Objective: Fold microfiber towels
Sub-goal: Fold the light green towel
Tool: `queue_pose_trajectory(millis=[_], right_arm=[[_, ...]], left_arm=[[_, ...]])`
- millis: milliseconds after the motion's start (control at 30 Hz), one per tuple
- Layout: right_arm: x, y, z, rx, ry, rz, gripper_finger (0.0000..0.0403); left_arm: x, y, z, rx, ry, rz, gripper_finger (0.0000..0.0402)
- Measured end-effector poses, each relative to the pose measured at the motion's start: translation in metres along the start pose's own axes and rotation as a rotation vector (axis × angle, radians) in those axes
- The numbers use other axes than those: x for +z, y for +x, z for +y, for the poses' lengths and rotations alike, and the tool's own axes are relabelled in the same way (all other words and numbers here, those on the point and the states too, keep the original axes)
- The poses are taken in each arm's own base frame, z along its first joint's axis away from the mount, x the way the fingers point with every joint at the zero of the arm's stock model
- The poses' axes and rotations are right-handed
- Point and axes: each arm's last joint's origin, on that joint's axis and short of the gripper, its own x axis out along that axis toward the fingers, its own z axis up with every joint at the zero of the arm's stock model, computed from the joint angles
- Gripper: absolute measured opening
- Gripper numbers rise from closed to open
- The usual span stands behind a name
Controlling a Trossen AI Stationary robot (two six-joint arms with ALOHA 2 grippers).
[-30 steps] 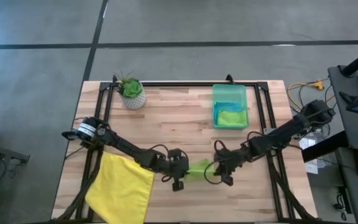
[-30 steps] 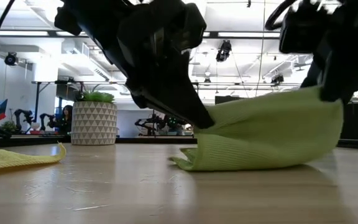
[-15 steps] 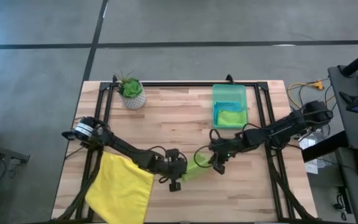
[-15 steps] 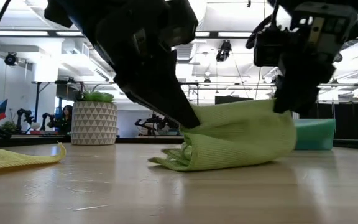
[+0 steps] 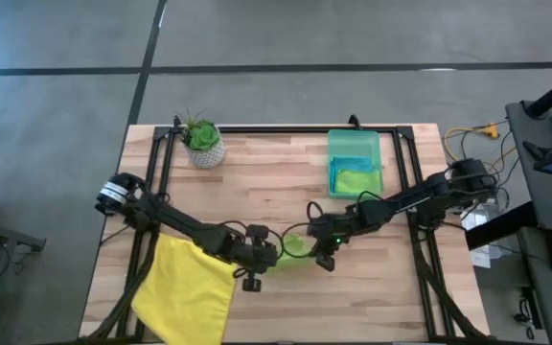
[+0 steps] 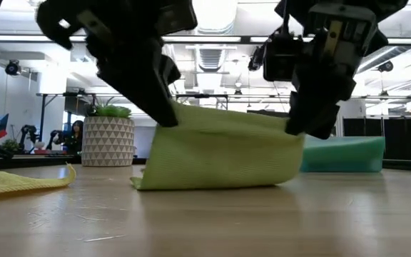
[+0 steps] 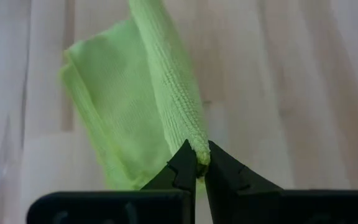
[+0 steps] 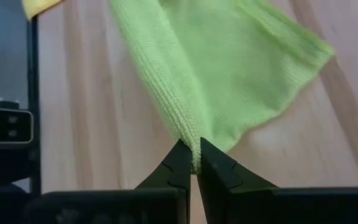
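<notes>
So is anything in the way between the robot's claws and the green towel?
No. Both already pinch the lime green towel: the left gripper holds one edge, the right gripper another, lifting it over the table. Nothing sits between them; the yellow towel lies off to the side.

From above, the lime green towel (image 5: pixel 293 246) is mostly covered by both arms, so its fold lines cannot be read. The yellow towel (image 5: pixel 188 292) runs past the picture's lower edge. In the bin (image 5: pixel 354 146), another green cloth (image 5: pixel 356 179) shows only partly. At counter height, a distant seated person (image 6: pixel 72 135) is too small to make out
</notes>
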Motion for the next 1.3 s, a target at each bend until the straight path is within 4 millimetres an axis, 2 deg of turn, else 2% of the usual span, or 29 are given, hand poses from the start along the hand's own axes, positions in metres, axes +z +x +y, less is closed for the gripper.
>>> queue_pose_trajectory(millis=[233,400,567,733,833,900,967,1033,1200,1300], right_arm=[[-0.002,-0.005,0.025,0.065,-0.045,-0.013,0.0011],[0.000,-0.001,0.037,0.079,-0.060,0.001,0.0011],[-0.006,0.010,0.037,0.059,-0.051,0.056,0.0011],[-0.014,0.018,0.042,0.064,-0.039,0.079,0.0011],[-0.016,0.020,0.047,0.076,-0.053,0.076,0.0011],[-0.016,0.019,0.050,0.079,-0.061,0.071,0.0011],[-0.016,0.019,0.050,0.074,-0.055,0.062,0.0011],[-0.015,0.018,0.050,0.067,-0.044,0.051,0.0011],[-0.012,0.017,0.053,0.072,-0.042,0.036,0.0011],[-0.009,0.016,0.056,0.078,-0.046,0.025,0.0011]], left_arm=[[-0.001,-0.003,-0.006,-0.177,-0.018,-0.018,0.0001],[0.000,-0.011,-0.007,-0.221,-0.052,-0.070,0.0028],[-0.002,-0.029,-0.001,-0.242,-0.090,-0.130,0.0079],[-0.011,-0.045,0.007,-0.230,-0.196,-0.216,0.0160],[-0.016,-0.041,0.013,-0.164,-0.339,-0.318,0.0199],[-0.018,-0.033,0.016,-0.134,-0.422,-0.390,0.0207],[-0.017,-0.021,0.016,-0.124,-0.460,-0.439,0.0194],[-0.018,-0.010,0.015,-0.125,-0.460,-0.438,0.0159],[-0.013,0.010,0.009,-0.129,-0.423,-0.404,0.0021],[-0.012,0.019,0.008,-0.123,-0.422,-0.403,0.0009]])
